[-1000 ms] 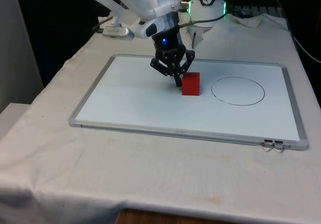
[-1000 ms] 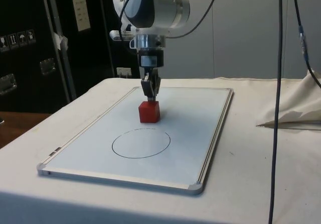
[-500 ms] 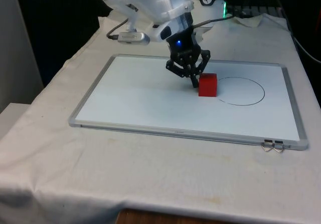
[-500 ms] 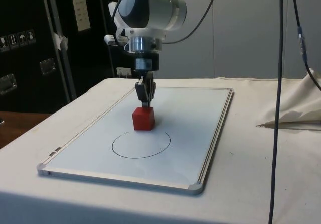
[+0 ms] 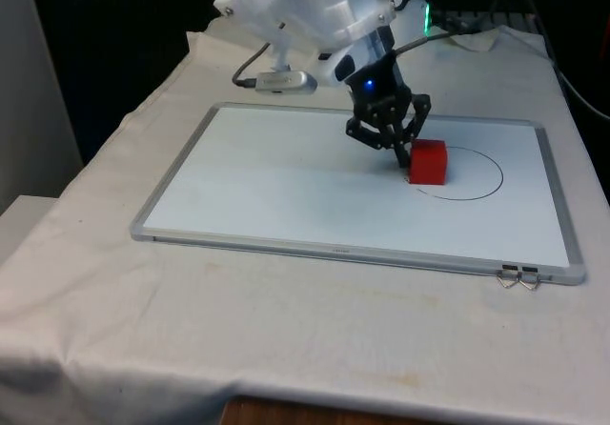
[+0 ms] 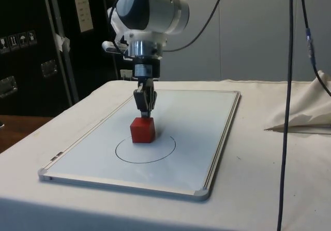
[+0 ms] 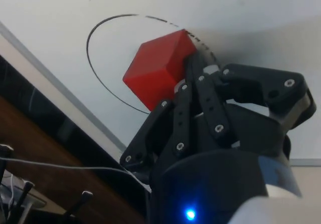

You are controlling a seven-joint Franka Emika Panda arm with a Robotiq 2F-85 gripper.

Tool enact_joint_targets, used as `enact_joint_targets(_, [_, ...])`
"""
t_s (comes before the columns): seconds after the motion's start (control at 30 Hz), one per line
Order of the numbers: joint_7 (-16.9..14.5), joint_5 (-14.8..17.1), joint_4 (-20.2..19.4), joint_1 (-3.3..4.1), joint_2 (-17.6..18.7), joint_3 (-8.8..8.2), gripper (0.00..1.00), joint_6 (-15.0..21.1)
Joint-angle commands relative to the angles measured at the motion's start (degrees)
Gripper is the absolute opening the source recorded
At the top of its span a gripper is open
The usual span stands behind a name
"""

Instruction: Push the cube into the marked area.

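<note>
Red cube point(image 5: 428, 162) sits on the whiteboard point(image 5: 276, 182), straddling the drawn circle point(image 5: 477, 173) at its rim nearest the board's middle; part of the cube inside the line, part on it. In the side view the cube point(image 6: 142, 130) overlaps the circle's point(image 6: 145, 148) far arc. Tool point(image 5: 401, 154) stands tip-down, fingers closed together, nothing held between them, tips pressed against the cube's face turned away from the circle. Wrist view: closed fingertips point(image 7: 193, 63) touch the cube point(image 7: 159, 68) at one face. Whiteboard lies flat on the cloth-covered surface point(image 5: 286, 330), two binder clips point(image 5: 519, 275) on its near edge.
</note>
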Motion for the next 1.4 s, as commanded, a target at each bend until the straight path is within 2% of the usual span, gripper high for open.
enact_joint_targets(0.0, [-0.2,0.9,-0.2,0.00,-0.2,0.46,0.00,0.1])
enact_joint_targets(0.07, [-0.2,1.6,-0.3,0.06,-0.2,1.26,0.00,-0.1])
enact_joint_targets(0.1, [0.0,0.7,-0.1,0.06,0.0,0.74,0.00,-0.1])
enact_joint_targets(0.13, [-0.2,1.8,-0.3,0.06,-0.2,1.43,0.00,-0.1])
enact_joint_targets(0.3, [-0.2,3.3,-0.2,0.11,-0.1,2.98,0.00,-0.3])
enact_joint_targets(0.33, [-0.1,2.7,-0.1,0.06,0.0,2.75,0.00,-0.5])
enact_joint_targets(0.47, [-0.1,3.6,0.1,0.00,0.1,3.61,0.00,-0.5])
enact_joint_targets(0.63, [-0.1,3.2,0.1,0.06,0.1,3.38,0.00,-0.5])
enact_joint_targets(0.9, [0.7,0.3,0.3,0.23,-0.6,1.03,0.00,-0.7])
enact_joint_targets(0.97, [0.1,1.0,0.5,0.00,-0.5,1.32,0.00,-0.5])
enact_joint_targets(1.0, [0.7,-0.2,0.3,0.23,-0.8,0.63,0.00,-0.6])
enact_joint_targets(1.17, [0.9,-2.1,0.3,0.34,-1.0,-0.86,0.00,-0.5])
enact_joint_targets(1.2, [0.1,-1.2,0.5,0.00,-0.9,-0.46,0.00,-0.6])
enact_joint_targets(1.23, [0.9,-2.5,0.3,0.34,-1.0,-1.09,0.00,-0.4])
enact_joint_targets(1.37, [1.2,-3.8,0.4,0.46,-1.3,-2.01,0.00,-0.3])
